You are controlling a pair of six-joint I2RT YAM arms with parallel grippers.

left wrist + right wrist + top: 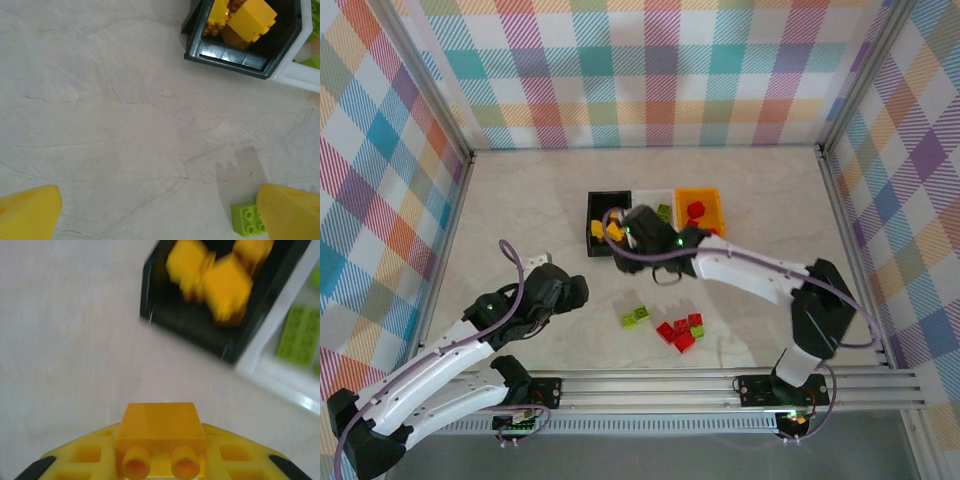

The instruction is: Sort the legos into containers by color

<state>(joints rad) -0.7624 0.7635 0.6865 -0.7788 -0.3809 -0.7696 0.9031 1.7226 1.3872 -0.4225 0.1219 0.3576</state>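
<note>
Delivery step: yellow brick (160, 427) clamped in right pincer (160, 462), short of the black bin (190, 327). Left pincer (160, 212) apart over bench (100, 125). Next, likely: centre above bin, then release.

Bright, even overhead light; shadows soft. Right wrist view: black bin (185, 322) and its bricks (225, 285) smeared by motion blur, orange brick (160, 432) below it sharp. Left wrist view sharp; glare on bin floor.

Bins in a row: black bin (590, 225) with yellow bricks (603, 229), white bin (655, 192) with green ones (664, 212), orange bin (718, 212) with red ones (696, 209). Loose green pair (635, 317) and red cluster (680, 333) lying nearby. Yellow-orange brick (160, 432) pinched in right hand (160, 465).
</note>
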